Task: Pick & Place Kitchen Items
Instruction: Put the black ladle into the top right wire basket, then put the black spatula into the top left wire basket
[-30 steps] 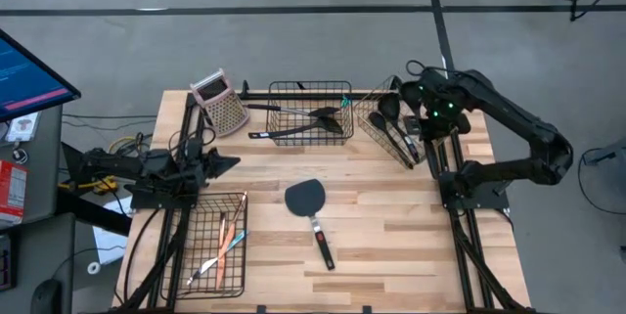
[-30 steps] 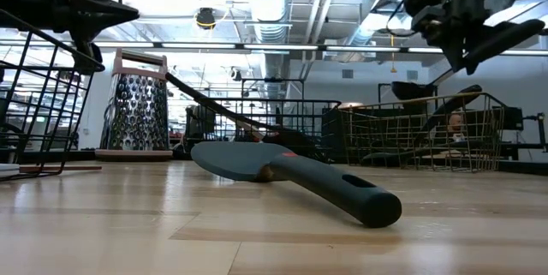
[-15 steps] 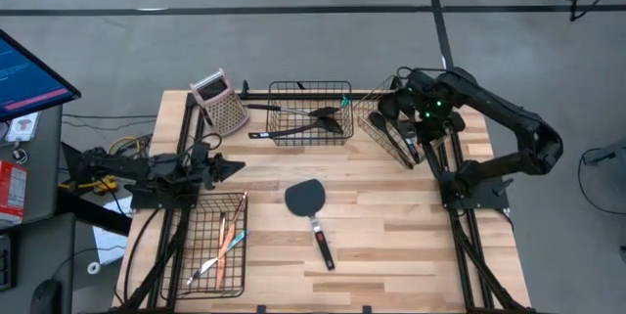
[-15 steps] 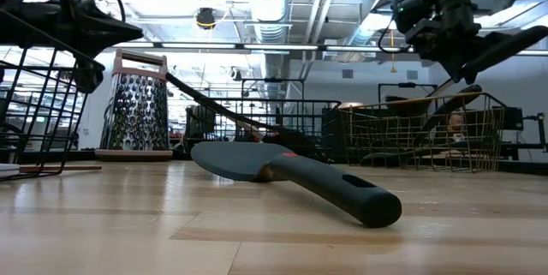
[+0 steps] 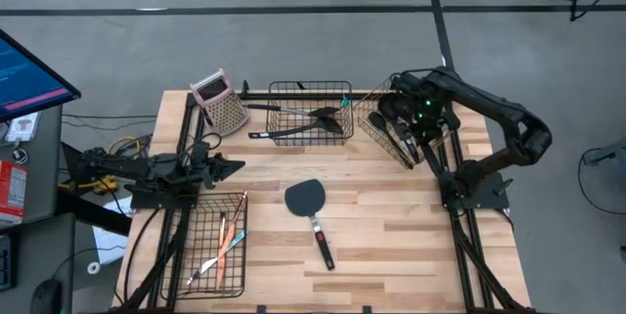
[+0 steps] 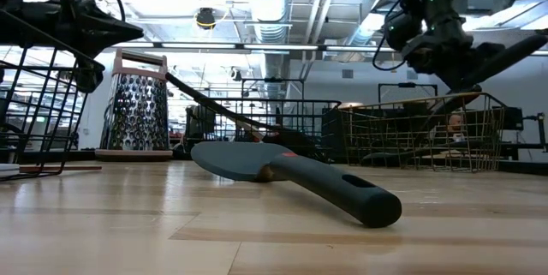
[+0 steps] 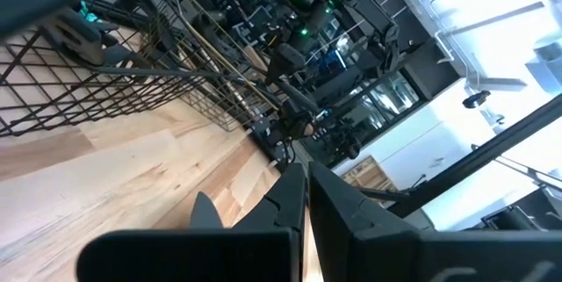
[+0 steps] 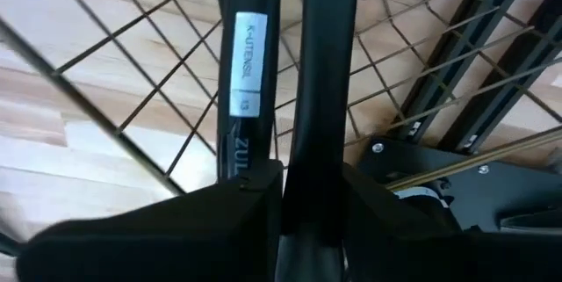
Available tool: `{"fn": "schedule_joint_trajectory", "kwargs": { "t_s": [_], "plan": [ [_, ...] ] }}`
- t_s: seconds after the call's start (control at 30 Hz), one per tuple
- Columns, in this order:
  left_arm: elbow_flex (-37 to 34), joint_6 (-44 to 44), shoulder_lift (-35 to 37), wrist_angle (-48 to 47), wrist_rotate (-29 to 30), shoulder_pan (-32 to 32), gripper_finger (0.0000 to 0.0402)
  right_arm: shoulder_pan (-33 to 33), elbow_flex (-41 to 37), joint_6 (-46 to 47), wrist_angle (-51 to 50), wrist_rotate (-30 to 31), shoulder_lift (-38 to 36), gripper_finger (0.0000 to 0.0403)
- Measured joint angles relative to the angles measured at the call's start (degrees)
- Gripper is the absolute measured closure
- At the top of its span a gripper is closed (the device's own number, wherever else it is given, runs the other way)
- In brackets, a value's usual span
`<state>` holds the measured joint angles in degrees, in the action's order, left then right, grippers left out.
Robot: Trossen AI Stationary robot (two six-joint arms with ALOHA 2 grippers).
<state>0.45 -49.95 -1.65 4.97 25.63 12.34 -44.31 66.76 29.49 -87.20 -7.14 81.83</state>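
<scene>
One black long-handled utensil (image 8: 320, 54) clamped between the fingers of the right gripper (image 8: 312, 177), held at the gold basket (image 5: 375, 118) with the wire mesh close behind its handle. Not possible to tell whether its head touched the basket floor. Second black handle with a white label (image 8: 248, 62) seen just beside it, inside the same basket.

Step in hand judged as the placing of this utensil into the gold basket. Next move judged to call for a settled rest among the other handles, then parted fingers and a straight lift clear of the wires.

Several dark ladles or spoons (image 5: 389, 123) leaned in the gold basket. Black wire basket (image 5: 284, 89) stood just beside the gold basket, toward the left arm, with two black utensils (image 5: 311, 121) across it. Metal grater (image 5: 223, 106) stood beyond that basket, farther from the gold one.

One grey spatula (image 5: 311, 206) lay loose on the table (image 5: 391, 246), near the gold basket and toward the table's middle, not yet binned.

Flat black wire tray (image 5: 201, 255), well apart from the gold basket, held thin tools with orange, teal and silver parts (image 5: 225, 241).

Left gripper (image 5: 232, 165) waited beside that tray, fingers together and empty.
</scene>
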Motion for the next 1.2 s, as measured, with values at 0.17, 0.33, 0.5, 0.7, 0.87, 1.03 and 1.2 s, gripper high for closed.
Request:
{"fn": "schedule_joint_trajectory", "kwargs": {
  "t_s": [0.17, 0.33, 0.5, 0.7, 0.87, 1.03, 1.2],
  "plan": [
    [0.0, 0.0, 0.0, 0.0, 0.0, 0.0, 0.0400, -0.4, 0.0, -0.1, 0.0, 1.4, 1.1, 0.0311],
    [0.0, 0.0, 0.0, 0.0, 0.0, 0.0, 0.0400, -0.4, 0.0, -0.1, 0.2, 2.8, 1.0, 0.0293],
    [0.0, 0.0, 0.0, 0.0, 0.0, 0.0, 0.0401, -0.3, 0.0, -0.1, 0.2, 3.9, 1.0, 0.0288],
    [0.0, 0.0, 0.0, 0.0, 0.0, 0.0, 0.0401, -0.3, 0.9, -2.5, 0.3, 4.3, -0.1, 0.0260],
    [0.0, 0.2, 0.0, 0.0, 0.0, 0.0, 0.0401, 0.9, 6.3, -2.4, 0.0, 4.2, -3.4, 0.0203],
    [0.0, 0.2, 0.0, 0.0, 0.0, 0.0, 0.0392, 5.2, 14.3, 2.8, -1.8, 4.2, -7.8, 0.0167],
    [0.0, 0.2, 0.0, 0.0, 0.0, 0.0, 0.0368, 16.0, 17.2, 11.7, -1.8, 4.2, -13.4, 0.0164]
  ]
}}
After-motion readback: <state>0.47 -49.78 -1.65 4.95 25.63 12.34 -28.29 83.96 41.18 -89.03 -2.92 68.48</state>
